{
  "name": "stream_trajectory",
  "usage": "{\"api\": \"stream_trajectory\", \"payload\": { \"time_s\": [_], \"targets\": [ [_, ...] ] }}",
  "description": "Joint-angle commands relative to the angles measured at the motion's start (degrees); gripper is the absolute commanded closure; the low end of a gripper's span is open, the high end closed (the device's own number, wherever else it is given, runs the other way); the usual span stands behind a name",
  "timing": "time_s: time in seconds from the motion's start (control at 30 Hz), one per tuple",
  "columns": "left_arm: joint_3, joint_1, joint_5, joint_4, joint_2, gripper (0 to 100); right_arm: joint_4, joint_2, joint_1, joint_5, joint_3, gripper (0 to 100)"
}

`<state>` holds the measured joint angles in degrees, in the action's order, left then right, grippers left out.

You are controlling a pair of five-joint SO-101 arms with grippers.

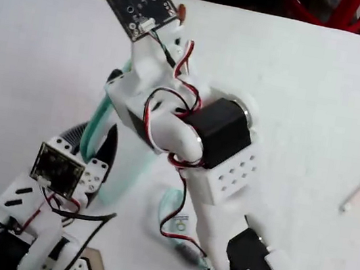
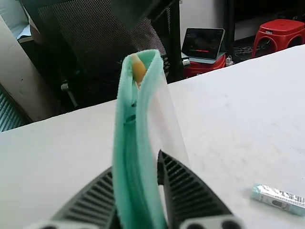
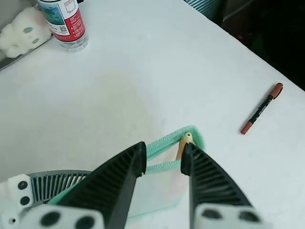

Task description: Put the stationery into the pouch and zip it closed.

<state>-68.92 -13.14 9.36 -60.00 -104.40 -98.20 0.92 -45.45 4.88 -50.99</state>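
My left claw (image 2: 137, 164) is clamped on the near end of the pouch (image 2: 137, 114), with its green zipper edge held upward. The pouch's long axis runs straight away from that claw across the table (image 2: 228, 114), and a yellow pencil (image 2: 138, 70) tip shows at its far end. There my right claw (image 3: 164, 150) hangs with jaws apart over the zipper. Farther off lies a brown pen (image 3: 261, 109).

The pouch (image 2: 136, 157) is mint green along its edge, with see-through sides. The tip (image 2: 138, 69) inside it is yellow. The table (image 1: 323, 96) is white. The pen (image 3: 261, 109) is black with brown-red ends. The left gripper (image 2: 137, 162) and right gripper (image 3: 165, 148) are black with ridges. The bottle (image 3: 64, 24) has a red and blue label.
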Motion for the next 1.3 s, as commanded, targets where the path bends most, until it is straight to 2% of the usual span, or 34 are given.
{"api": "stream_trajectory", "payload": {
  "time_s": [0.0, 0.6, 0.73, 0.97, 1.1, 1.27],
  "targets": [
    [0.1, -0.7, 0.4, 1.1, -0.2, 93, -0.1, -0.5, -0.5, -0.6, 0.4, 87.5],
    [0.0, -0.7, 0.4, 0.6, -0.2, 93, 9.4, -0.3, 2.0, -0.4, 14.5, 87.8],
    [0.0, -0.7, 0.4, 0.3, -0.2, 93, 11.1, -0.3, 3.4, 0.1, 16.6, 97.4],
    [-0.5, -0.7, 0.4, 0.4, -0.2, 93, 7.4, -2.0, 3.4, 2.6, 15.6, 98.0],
    [-2.0, -0.6, 0.6, 0.9, -0.2, 93, 6.1, -4.8, 3.5, -0.7, 14.8, 98.0],
    [-1.9, -0.5, 0.5, 0.7, -0.2, 93, 5.2, -7.1, 3.1, -1.0, 15.3, 98.0]
  ]
}}
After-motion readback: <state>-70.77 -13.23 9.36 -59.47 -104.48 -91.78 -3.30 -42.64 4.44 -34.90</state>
